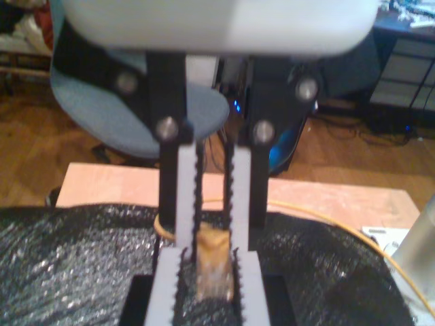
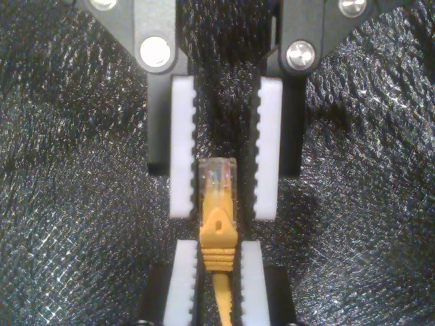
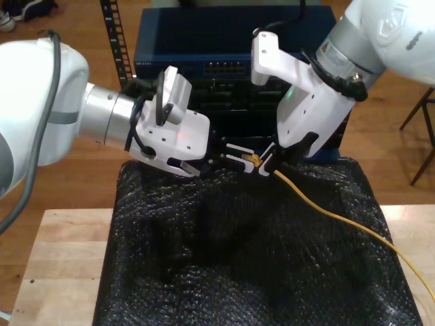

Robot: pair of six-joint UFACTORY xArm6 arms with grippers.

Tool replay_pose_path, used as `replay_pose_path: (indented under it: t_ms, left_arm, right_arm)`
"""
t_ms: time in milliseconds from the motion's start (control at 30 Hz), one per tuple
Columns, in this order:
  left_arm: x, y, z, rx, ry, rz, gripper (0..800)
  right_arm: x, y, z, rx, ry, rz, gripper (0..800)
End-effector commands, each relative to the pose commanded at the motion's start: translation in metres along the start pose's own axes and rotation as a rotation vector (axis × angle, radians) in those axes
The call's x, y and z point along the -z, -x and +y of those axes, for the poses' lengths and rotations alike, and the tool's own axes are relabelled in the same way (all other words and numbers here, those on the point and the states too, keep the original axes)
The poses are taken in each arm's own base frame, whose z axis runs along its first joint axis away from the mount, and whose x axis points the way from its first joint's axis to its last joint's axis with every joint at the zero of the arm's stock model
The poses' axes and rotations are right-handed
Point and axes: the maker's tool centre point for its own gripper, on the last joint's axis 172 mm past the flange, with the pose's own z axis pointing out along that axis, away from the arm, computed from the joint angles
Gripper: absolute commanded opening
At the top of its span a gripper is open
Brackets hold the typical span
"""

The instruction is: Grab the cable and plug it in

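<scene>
A crinkled black plastic sheet [image 3: 238,258] covers most of a light wooden table [image 3: 61,258] and fills the lower centre of the exterior view. Behind it, at the top centre of that view, stands a dark blue box-shaped network unit [image 3: 204,41] with a row of ports on its front. Two white robot arms reach in over the sheet, one from the exterior view's left and one from the exterior view's upper right. Their two grippers meet tip to tip just above the sheet's far edge, in front of the blue unit. My second gripper, on the arm from the exterior view's upper right, has its toothed white pads [image 1: 182,197] drawn narrow. They are clamped on the yellow moulded boot of the one long thin yellow network cable [image 3: 333,217]. My first gripper, on the arm from the exterior view's left, faces it with its pads [image 2: 182,146] set part way apart. The cable's single small clear plastic plug [image 2: 217,173] pokes into the space between them. The plug sits close beside one pad, and a clear gap is left to the other. From the boot the cable bends round behind my second gripper's fingers. It then runs slack across the sheet toward the lower right of the exterior view and off the frame edge. A blue office chair [image 1: 102,109] stands on the wood floor beyond the table in the first wrist view.
</scene>
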Motion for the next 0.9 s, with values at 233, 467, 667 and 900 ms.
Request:
replay_pose_path:
  t_ms: [233,467,667,900]
  left_arm:
    - [0.002,0.001,-0.001,0.002,-0.002,0.003,163]
    - [0.010,0.003,-0.005,0.012,-0.019,0.008,147]
    - [0.011,0.004,-0.005,0.014,-0.020,0.010,130]
    - [0.010,0.004,-0.004,0.015,-0.012,0.011,126]
  right_arm:
    - [0.001,0.000,0.000,0.001,0.003,0.001,8]
    - [0.001,0.001,0.001,-0.003,0.003,0.001,8]
    - [0.002,0.000,0.001,-0.001,0.004,0.001,8]
    - [0.001,0.001,0.001,-0.002,0.003,0.001,8]
